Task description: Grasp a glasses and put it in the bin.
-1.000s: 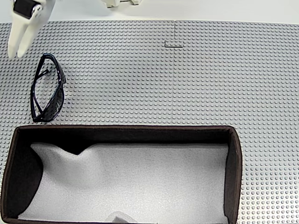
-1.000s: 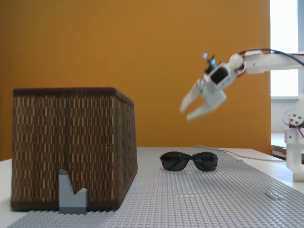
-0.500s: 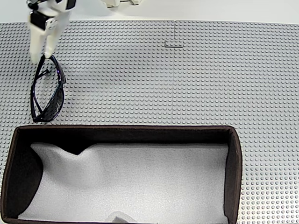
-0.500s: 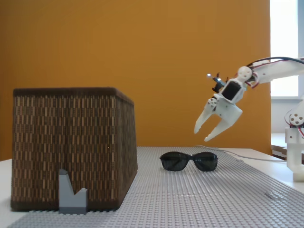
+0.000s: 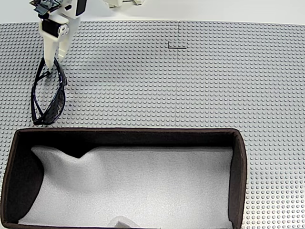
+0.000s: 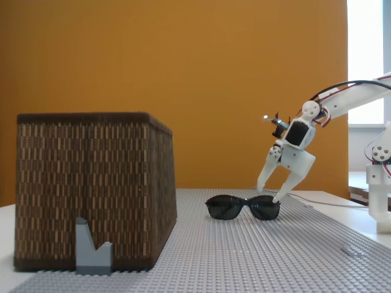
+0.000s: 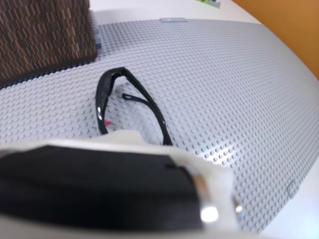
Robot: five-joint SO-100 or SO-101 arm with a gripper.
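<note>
Claw (image 6: 270, 195) open astride glasses (image 5: 47, 92) near surface's left edge; lower squarely over frame, close gently, avoiding lenses.

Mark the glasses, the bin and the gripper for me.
glasses (image 5: 56, 104): fixed view from above, on the front frame.
bin (image 6: 91, 183): fixed view from the side, on the woven side wall.
gripper (image 6: 269, 193): fixed view from the side, midway between its fingertips.
</note>
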